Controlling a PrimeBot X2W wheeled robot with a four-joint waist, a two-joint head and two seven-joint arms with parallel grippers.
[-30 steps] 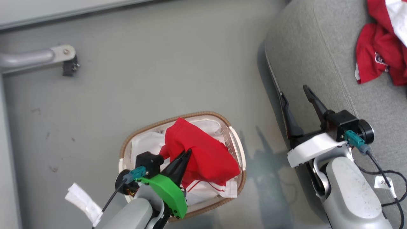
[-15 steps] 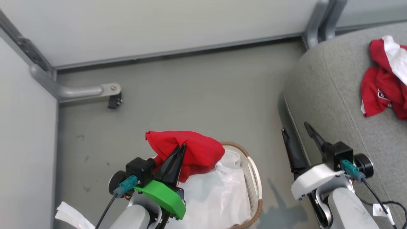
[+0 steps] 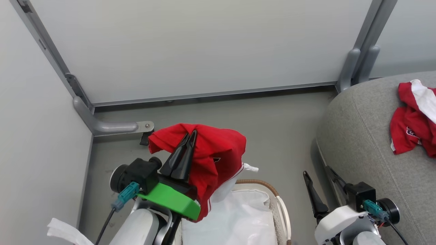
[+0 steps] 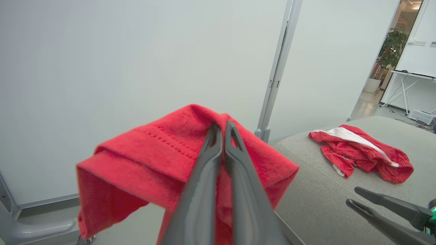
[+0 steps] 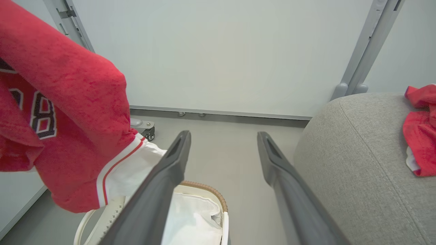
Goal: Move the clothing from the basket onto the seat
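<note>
Clothing, one red piece of it, is gripped by the left gripper. The two dark fingers are pressed together along almost their whole length, with a fold of the fabric caught between their tips. The piece drapes over and around the fingers and hangs down on the side toward the right arm. The right wrist view shows a dark, white-edged number on the red cloth and a white hem with a thin red stripe at its lower edge. It is held up above the left part of the basket. Whether the hem touches the white liner inside cannot be told. The basket stands on the grey floor.

The right gripper holds nothing. Its fingers are spread wide apart and point up between the basket and the seat, just beside the seat's rounded edge. Whether the outer finger touches the upholstery cannot be told.

A second red piece with a white band lies crumpled on top of the seat, well apart from both grippers.

A pale wall panel stands behind. At its left corner a grey metal foot ends in a dark caster, near the held cloth in the head view.
</note>
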